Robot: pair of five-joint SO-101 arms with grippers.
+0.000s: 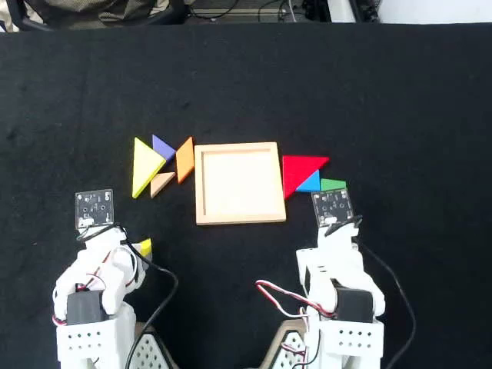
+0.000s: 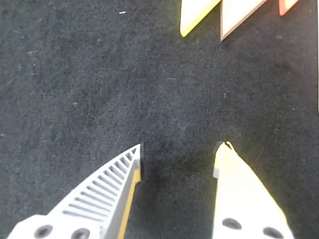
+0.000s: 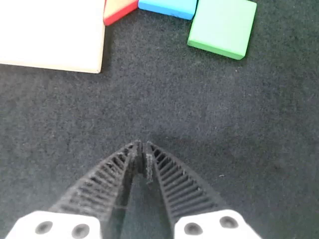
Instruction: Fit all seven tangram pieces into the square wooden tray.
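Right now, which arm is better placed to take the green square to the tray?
Right, probably. The green square lies just ahead of the right gripper, though its jaws are shut. The left gripper, open, sits on the wooden tray's other side.

the light falls even and fairly bright from above on my black tabletop [image 1: 246, 84], which soaks it up and stays matte. the pale tray [image 1: 238, 220] is a bright patch in the high view, and it looks nearly washed out in the right wrist view. a soft dark shadow lies under my left tool [image 2: 182, 148], between its parted tips. my right tool [image 3: 141, 146] casts a fainter one just ahead of it. lint [image 2: 122, 12] catches the light as pale flecks.
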